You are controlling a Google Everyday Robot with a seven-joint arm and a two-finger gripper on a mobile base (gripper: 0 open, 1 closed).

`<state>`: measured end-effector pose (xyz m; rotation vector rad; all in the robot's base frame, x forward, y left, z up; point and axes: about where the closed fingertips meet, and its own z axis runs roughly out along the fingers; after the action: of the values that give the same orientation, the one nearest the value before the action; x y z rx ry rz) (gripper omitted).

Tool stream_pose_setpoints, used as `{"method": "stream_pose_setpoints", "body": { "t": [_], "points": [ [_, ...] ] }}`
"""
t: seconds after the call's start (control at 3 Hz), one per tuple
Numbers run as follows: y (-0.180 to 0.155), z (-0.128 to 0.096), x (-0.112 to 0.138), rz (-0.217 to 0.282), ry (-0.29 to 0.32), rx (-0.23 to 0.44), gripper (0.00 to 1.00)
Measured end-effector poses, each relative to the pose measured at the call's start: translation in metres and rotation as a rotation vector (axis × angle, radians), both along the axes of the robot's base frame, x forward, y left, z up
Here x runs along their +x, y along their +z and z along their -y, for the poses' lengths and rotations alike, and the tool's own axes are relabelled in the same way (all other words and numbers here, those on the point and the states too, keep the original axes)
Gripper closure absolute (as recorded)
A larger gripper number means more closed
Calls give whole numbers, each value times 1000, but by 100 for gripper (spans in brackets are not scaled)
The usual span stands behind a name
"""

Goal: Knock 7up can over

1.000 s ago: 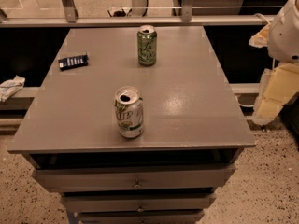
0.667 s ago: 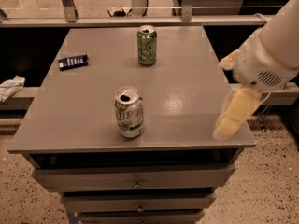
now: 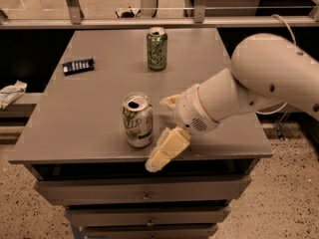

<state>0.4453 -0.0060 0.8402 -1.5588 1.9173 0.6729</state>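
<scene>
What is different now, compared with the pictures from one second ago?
The arm swung in from the right, over the table, and the gripper is now just right of the 7up can, jaws apart, holding nothing. Whether it touches the can I cannot tell. The 7up can stayed upright in its place; the green can and the dark packet did not move.

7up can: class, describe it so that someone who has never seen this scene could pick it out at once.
On the grey table, look near the front edge, right beside the gripper. The 7up can stands there upright and opened; it is pale silver with green lettering, unlike the all-green can at the back.
</scene>
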Motion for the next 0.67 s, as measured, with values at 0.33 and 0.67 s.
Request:
{"method": "stream_pose_setpoints", "body": {
  "t": [0.33,0.67],
  "points": [
    [7,-33,29,75,-18,144,0],
    [24,-37,52,147,-58,227,0]
  ]
}}
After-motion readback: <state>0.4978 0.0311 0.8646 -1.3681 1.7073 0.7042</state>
